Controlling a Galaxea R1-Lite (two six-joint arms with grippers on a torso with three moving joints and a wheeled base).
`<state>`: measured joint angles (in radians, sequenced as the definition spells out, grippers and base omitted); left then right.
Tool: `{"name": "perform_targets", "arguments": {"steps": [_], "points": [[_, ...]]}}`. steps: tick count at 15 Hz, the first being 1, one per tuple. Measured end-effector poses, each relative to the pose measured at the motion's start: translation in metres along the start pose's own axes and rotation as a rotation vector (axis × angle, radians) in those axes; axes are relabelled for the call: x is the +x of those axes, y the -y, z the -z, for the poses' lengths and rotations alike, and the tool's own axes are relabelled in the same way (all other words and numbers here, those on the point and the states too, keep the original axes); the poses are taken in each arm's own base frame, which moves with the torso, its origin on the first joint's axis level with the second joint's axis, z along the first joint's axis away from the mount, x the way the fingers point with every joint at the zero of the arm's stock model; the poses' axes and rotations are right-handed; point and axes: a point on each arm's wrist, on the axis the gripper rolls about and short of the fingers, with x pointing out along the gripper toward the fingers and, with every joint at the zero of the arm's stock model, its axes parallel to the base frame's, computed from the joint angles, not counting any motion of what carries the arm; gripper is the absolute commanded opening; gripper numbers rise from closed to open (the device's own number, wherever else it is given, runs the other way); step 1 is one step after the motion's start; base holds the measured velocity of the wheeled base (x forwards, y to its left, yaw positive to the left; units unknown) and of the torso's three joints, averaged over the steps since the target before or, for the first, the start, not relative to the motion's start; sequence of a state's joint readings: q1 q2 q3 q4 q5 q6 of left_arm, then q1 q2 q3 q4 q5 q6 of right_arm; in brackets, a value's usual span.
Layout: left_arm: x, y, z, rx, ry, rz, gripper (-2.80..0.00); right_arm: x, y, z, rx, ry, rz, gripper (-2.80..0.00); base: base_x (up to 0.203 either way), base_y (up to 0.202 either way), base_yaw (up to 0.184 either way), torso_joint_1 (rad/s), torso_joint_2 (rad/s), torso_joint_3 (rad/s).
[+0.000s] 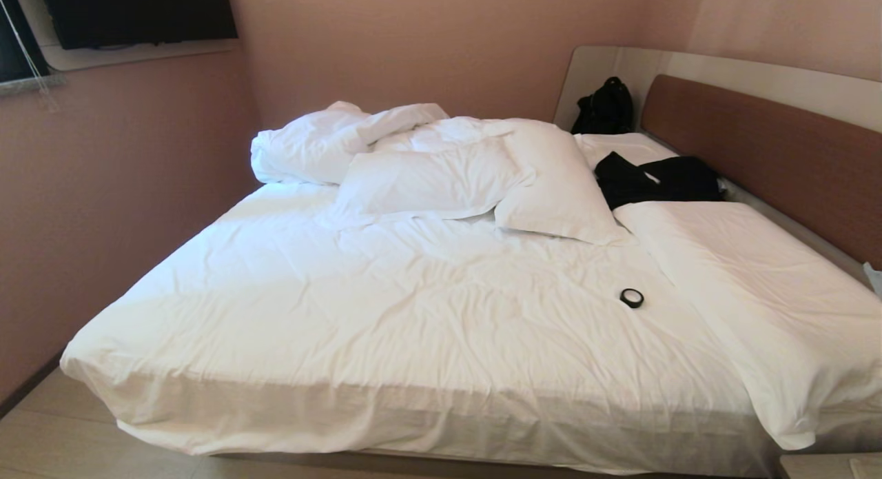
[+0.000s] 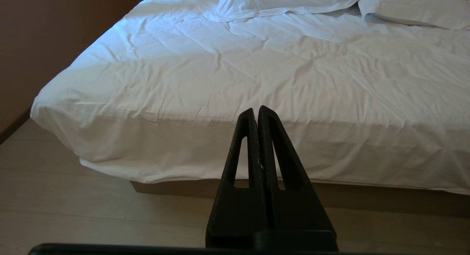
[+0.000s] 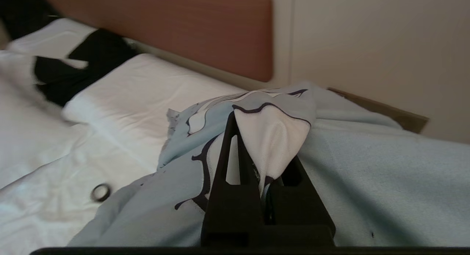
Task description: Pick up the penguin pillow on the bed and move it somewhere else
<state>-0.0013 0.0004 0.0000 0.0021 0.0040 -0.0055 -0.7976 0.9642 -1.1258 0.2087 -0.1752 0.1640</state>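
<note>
The large double bed with rumpled white sheets and a brown wooden headboard fills the head view; neither arm appears there. On it lie a bunched white duvet, two plain white pillows overlapping near the far side, and a flatter white pillow along the headboard side. A black garment lies crumpled on the mattress near the headboard, a black bag stands in the far corner against the pale surround, and a small black ring-shaped object rests on the sheet just beside the flat pillow. The right gripper is clamped on a bunched fold of the pale blue-grey penguin pillow with dark outlined print; the pillow drapes before the wrist camera at the headboard end of the bed, outside the head view. The left gripper sits parked off the near side of the bed above pale floor, fingers pressed together on nothing.
</note>
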Motion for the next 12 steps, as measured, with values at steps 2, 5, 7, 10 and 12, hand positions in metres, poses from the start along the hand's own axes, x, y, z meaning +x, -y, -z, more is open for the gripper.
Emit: {"name": "perform_targets", "arguments": {"steps": [2,5,7,10,12], "points": [[0.0,0.0,0.0,0.0,-0.001,0.0,-2.8,0.021,0.001,-0.01,-0.009,-0.003,0.061,-2.8,0.0,0.0,0.0,0.0,0.0,0.0],[0.0,0.0,0.0,0.0,0.0,0.0,-2.8,0.047,0.008,-0.022,-0.033,-0.006,0.133,-2.8,0.0,0.0,0.0,0.0,0.0,0.0],[0.0,0.0,0.0,0.0,0.0,0.0,-2.8,0.058,0.016,-0.031,-0.054,-0.001,0.168,-2.8,0.0,0.0,0.0,0.0,0.0,0.0],[0.0,0.0,0.0,0.0,0.0,0.0,-2.8,0.071,0.033,-0.047,-0.095,0.009,0.203,-2.8,0.0,0.0,0.0,0.0,0.0,0.0],[0.0,0.0,0.0,0.0,0.0,0.0,-2.8,0.073,0.046,-0.055,-0.117,0.002,0.222,-2.8,0.0,0.0,0.0,0.0,0.0,0.0]]}}
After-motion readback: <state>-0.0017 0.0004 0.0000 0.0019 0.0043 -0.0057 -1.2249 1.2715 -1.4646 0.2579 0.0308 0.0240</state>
